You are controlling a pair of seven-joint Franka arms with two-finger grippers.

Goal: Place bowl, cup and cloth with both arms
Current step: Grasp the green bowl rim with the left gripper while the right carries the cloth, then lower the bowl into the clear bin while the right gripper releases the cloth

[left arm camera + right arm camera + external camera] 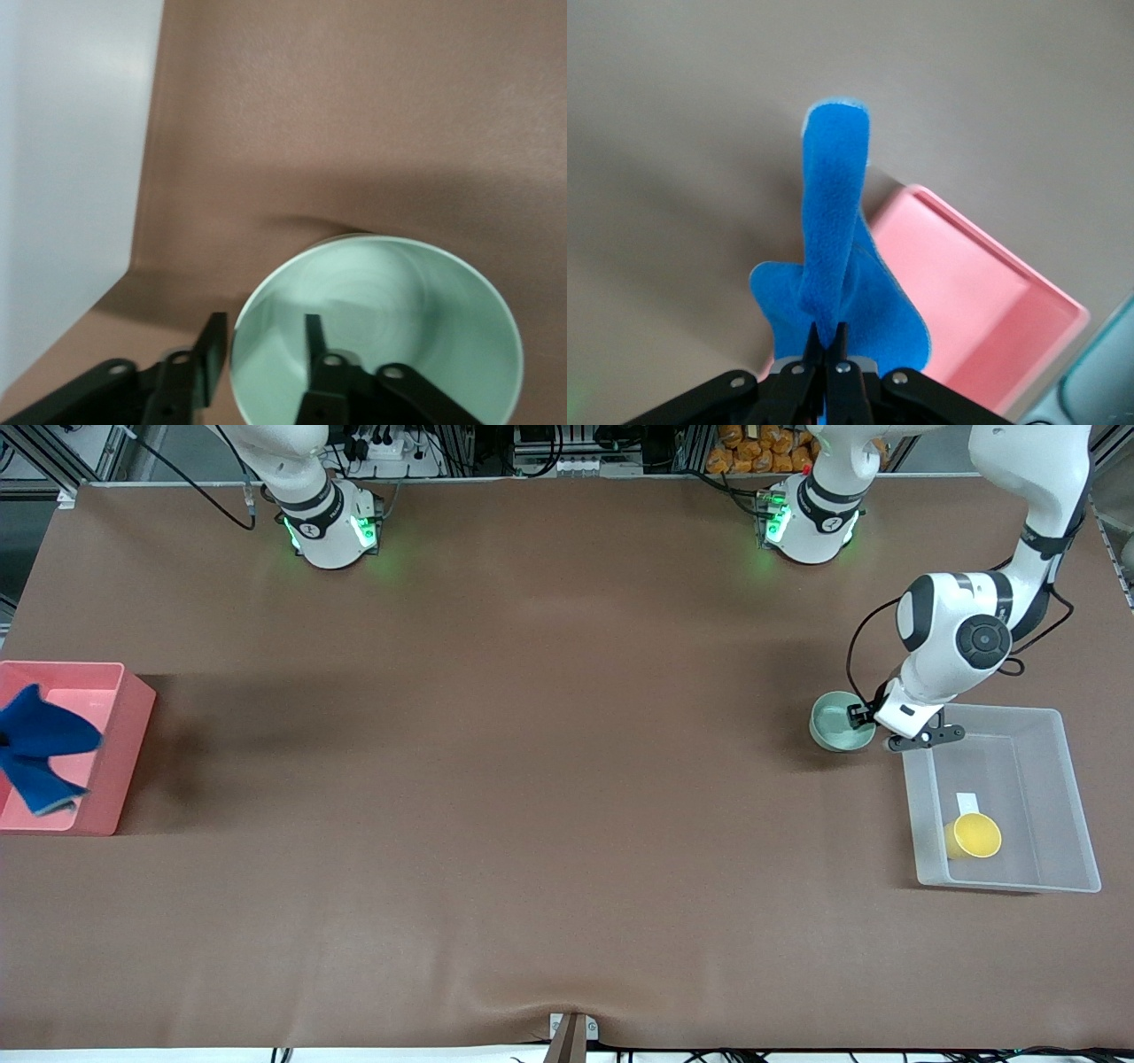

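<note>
Left gripper (pixel 261 354): fingers straddle the rim of the small round pale mint-green bowl (pixel 840 723), one finger inside, one outside; the bowl sits on the table beside the clear rectangular plastic bin (pixel 1063 779), toward the left arm's end.

Right gripper (pixel 830 341): fingers pinched together on the soft royal-blue fabric cloth (pixel 837 266), which hangs over the pink rectangular bin (pixel 124 726) at the right arm's end.

Small yellow round cup (pixel 974 836): upright inside the clear bin, nearer the front camera than the bowl.

Surface: brown table cover (pixel 532 779).

Left arm (pixel 961 646): bent down over the clear bin's corner.
</note>
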